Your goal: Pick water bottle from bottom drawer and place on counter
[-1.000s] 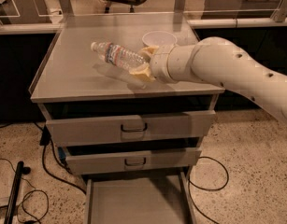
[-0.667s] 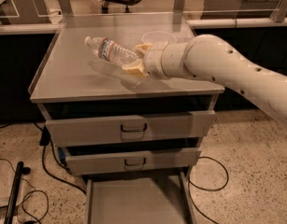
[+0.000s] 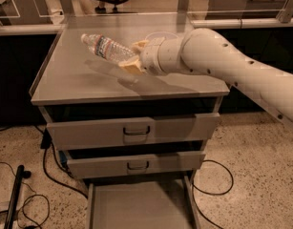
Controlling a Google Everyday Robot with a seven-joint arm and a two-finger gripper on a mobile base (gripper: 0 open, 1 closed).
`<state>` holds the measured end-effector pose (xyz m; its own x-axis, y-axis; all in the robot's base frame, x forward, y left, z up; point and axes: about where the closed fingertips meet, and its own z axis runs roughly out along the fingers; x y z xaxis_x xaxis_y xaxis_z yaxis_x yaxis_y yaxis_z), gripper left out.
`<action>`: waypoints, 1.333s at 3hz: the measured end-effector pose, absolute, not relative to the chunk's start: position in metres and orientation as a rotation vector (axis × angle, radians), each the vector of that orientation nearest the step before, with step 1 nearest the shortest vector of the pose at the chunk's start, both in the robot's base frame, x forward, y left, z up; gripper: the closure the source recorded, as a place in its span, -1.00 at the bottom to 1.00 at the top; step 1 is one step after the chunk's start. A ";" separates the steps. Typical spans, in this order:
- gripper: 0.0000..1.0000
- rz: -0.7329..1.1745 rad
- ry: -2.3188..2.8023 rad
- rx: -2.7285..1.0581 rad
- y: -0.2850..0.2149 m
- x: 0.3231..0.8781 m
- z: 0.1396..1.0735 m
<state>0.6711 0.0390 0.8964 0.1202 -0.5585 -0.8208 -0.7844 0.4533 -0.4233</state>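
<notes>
The water bottle (image 3: 108, 48) is clear and ribbed, with a white cap pointing up and left and a white-red-blue label. My gripper (image 3: 135, 57) is shut on its lower end and holds it tilted above the counter (image 3: 74, 80), over the middle of the grey top. The bottle's shadow falls on the counter below it. The white arm reaches in from the right. The bottom drawer (image 3: 136, 206) stands pulled open at the foot of the cabinet, its flat floor bare.
A clear bowl (image 3: 160, 34) sits on the counter behind the gripper, partly hidden. Two grey drawers with dark loop handles (image 3: 136, 130) are partly open. Black cables (image 3: 22, 190) lie on the speckled floor on both sides. A glass partition stands behind.
My gripper has carried the bottle further left over the counter. The drawers have not moved.
</notes>
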 end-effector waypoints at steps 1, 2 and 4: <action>1.00 0.242 1.557 -1.240 0.050 0.684 0.896; 1.00 0.266 1.593 -1.248 0.053 0.697 0.891; 1.00 0.269 1.650 -1.258 0.048 0.708 0.879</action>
